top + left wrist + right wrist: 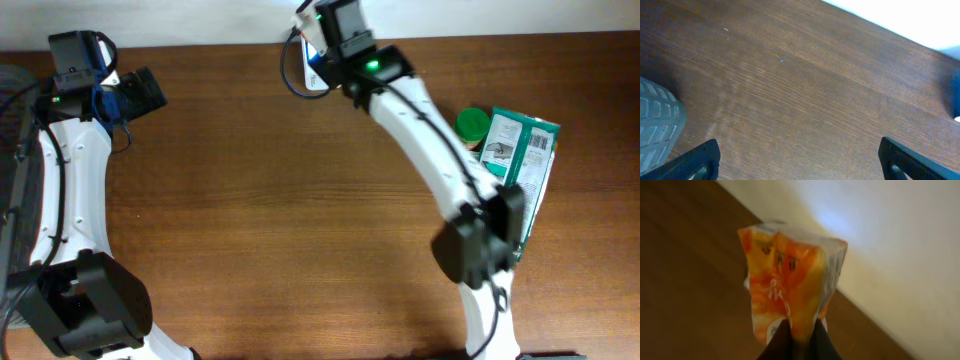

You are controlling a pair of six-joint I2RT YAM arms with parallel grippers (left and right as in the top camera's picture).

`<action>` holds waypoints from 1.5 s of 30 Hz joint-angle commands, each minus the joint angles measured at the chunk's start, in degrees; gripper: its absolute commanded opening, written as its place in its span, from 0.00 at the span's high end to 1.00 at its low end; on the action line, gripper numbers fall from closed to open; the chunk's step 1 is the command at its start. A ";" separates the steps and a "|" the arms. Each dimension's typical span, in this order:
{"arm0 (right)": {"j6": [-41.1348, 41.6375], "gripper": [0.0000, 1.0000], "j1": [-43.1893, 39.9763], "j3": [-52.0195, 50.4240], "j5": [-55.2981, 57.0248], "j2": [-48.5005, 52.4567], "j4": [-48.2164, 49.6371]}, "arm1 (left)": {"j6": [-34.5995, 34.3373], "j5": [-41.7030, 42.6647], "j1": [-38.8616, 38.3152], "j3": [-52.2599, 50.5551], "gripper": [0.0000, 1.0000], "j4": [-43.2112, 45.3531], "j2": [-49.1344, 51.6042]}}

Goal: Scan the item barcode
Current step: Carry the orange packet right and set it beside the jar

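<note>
The orange-and-white crinkled soft packet (790,275) hangs in the air above the far edge of the brown wooden table (280,200), near its middle. The right gripper (796,340) is closed tight on a thin fold at one end of the packet, so the rest stands free beyond the fingertips. No barcode shows on the face turned to the wrist camera, and I cannot make out a scanner for certain.

The left gripper (145,90) is spread wide and holds nothing, high over the far left corner. A green-and-white printed pouch (520,150) and a green round lid (472,123) lie by the right edge, well apart from the packet.

The pinch is small and the wrapper is soft, so a quick wrist turn may let the packet swivel or slip, possibly dropping past the far edge. Creases may also hide the barcode.
</note>
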 commanded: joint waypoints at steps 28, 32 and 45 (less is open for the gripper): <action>40.94 0.90 -20.57 -41.16 -6.36 -9.44 -22.08 | 0.50 -0.24 0.02 0.87 0.01 0.09 -0.37; 40.92 0.68 -20.63 -41.55 -6.38 -9.44 -22.69 | 0.50 -0.24 0.02 0.87 0.01 0.09 -0.37; 39.32 0.45 -20.65 -40.72 -7.34 -18.82 -24.94 | 0.50 -0.24 0.02 0.87 0.01 0.09 -0.37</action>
